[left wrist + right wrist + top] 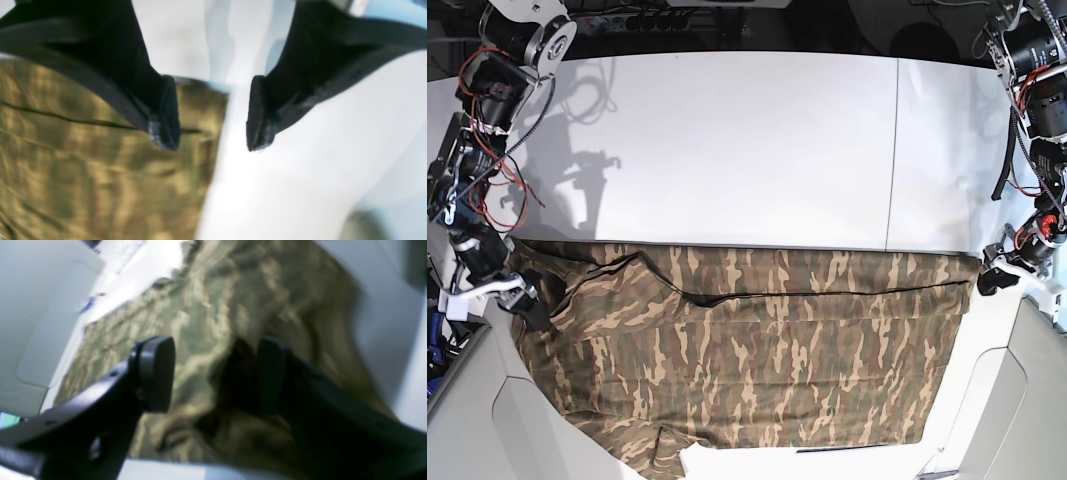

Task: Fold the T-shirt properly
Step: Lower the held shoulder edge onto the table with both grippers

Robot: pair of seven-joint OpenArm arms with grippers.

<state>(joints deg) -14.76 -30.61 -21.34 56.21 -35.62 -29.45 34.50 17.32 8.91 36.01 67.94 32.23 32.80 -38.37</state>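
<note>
The camouflage T-shirt [757, 350] lies spread across the near half of the white table [727, 140], with a fold line running across its upper part. My left gripper [987, 282] is at the shirt's right edge. In the left wrist view it [213, 115] is open and empty, one finger over the cloth [83, 160] and the other over bare table. My right gripper [527, 300] is at the shirt's left end. In the right wrist view it [213, 373] is open, with a raised bunch of the shirt [217, 306] between its fingers.
Grey curved panels sit at the near left [487, 420] and near right [1017, 400] corners. A seam [892, 150] runs down the table at the right. Arm bases with loose wires stand at the far left [507, 60] and far right [1032, 60].
</note>
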